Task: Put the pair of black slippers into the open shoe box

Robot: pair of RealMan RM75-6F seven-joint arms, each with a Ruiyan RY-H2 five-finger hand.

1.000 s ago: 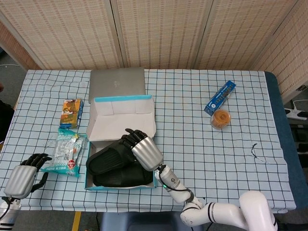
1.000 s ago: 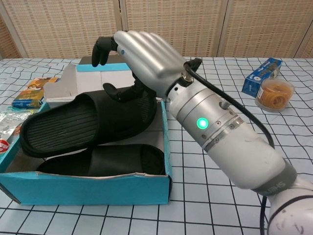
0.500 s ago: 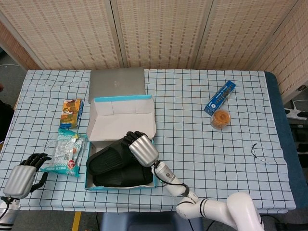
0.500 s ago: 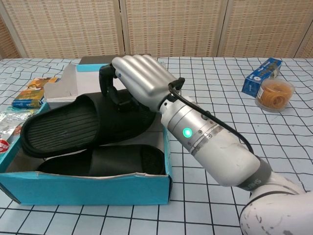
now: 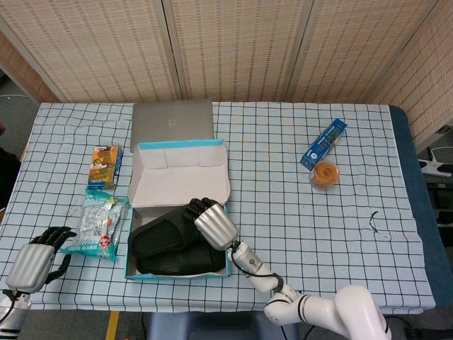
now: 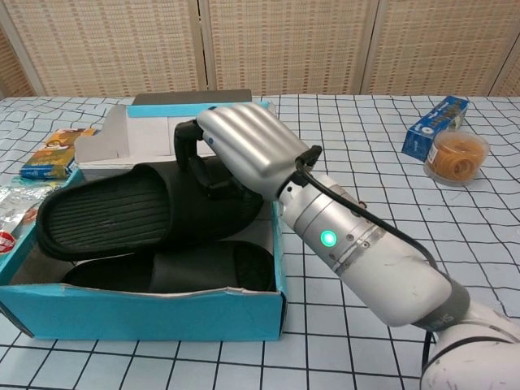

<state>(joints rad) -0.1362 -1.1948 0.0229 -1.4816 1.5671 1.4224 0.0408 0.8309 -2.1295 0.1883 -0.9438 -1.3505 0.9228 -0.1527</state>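
On your checked tabletop [image 5: 283, 177], a grey laptop [image 5: 172, 125] sits at the back; left of it lie a snack box [image 5: 107, 165] and plastic packet [image 5: 98, 227]; far right, a blue box [image 5: 323, 143] touches a rubber-band tub [image 5: 325, 174].

The lower slipper [image 6: 175, 266] is largely covered by the upper slipper [image 6: 122, 210] and cut off from below by the front wall of the shoe box [image 6: 146, 312]. The strap of the upper slipper is masked by the right hand [image 6: 244, 150], so contact there cannot be confirmed. The left forearm [image 5: 32, 261] is cropped at the lower left frame edge in the head view. Print on the snack packet [image 5: 98, 227] is too small to read.
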